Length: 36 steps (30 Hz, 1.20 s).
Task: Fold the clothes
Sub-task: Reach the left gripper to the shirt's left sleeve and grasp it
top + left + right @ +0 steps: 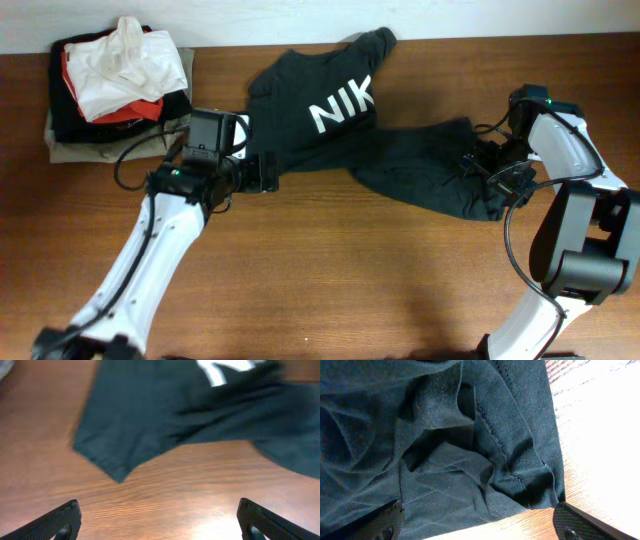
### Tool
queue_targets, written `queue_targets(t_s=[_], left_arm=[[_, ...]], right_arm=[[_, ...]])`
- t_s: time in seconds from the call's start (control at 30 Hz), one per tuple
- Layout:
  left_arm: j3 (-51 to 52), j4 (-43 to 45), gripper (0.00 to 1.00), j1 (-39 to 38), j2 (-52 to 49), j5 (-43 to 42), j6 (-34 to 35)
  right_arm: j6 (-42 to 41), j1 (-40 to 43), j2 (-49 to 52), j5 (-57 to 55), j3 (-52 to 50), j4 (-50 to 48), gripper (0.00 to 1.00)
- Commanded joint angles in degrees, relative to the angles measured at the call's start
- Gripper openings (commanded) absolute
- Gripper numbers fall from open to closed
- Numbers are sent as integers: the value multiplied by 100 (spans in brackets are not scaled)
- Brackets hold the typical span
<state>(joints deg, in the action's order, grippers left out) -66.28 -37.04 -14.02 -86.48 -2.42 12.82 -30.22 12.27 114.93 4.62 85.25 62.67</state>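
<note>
**Loosely heaped, the shirt lies between two open pincers**

Clearly no fold has begun. The black T-shirt (330,130) lies crumpled across the back middle of the bench (350,290). One part carries the white letters (340,105) and a darker bunched part trails off toward the robot's right. That shape probably explains where the arms are: one at each end of the cloth, placed to take opposite edges and pull it flat before folding.

The left pincer (268,172) is released, its fingers spread wide. In its wrist view there is only bare wood between the fingers, and the nearest corner of the shirt (115,467) lies just ahead, not touched. It looks lined up on that corner as a place to grasp.

The right pincer (490,172) is also released and holds nothing. It hangs over the rumpled end, where a stitched hem (495,445) runs through deep folds close to the cloth's edge. Whether its fingers brush the fabric cannot be told. With so many layers there, a grasp could catch more than one.

The pile of other garments (115,80) sits at the back left corner, close to the shirt but out of the arms' way.
</note>
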Motion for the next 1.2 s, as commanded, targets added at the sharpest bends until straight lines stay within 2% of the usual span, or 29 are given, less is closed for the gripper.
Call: queue_targets(t_s=[0.0, 0.17, 0.33, 0.6, 0.8, 0.9, 1.17], left_arm=[[-74, 13, 99, -9, -625, 730, 431], [-74, 138, 99, 9, -1515, 1012, 584], [-74, 535, 99, 9, -1930, 1250, 584], [-74, 1143, 99, 81, -2308, 1432, 601], [-74, 1220, 98, 79, -2328, 1683, 599], [-72, 1220, 91, 81, -2363, 1692, 597], [-72, 1261, 91, 79, -2785, 1683, 599]], right_arm=[[-26, -20, 7, 7, 9, -9, 99], [-26, -20, 7, 7, 9, -11, 99], [-26, -20, 7, 4, 9, -24, 99], [-26, -20, 7, 4, 9, -57, 99], [-26, -20, 7, -33, 9, -59, 99], [-26, -20, 7, -33, 9, -59, 99], [-26, -20, 7, -35, 9, -59, 99]])
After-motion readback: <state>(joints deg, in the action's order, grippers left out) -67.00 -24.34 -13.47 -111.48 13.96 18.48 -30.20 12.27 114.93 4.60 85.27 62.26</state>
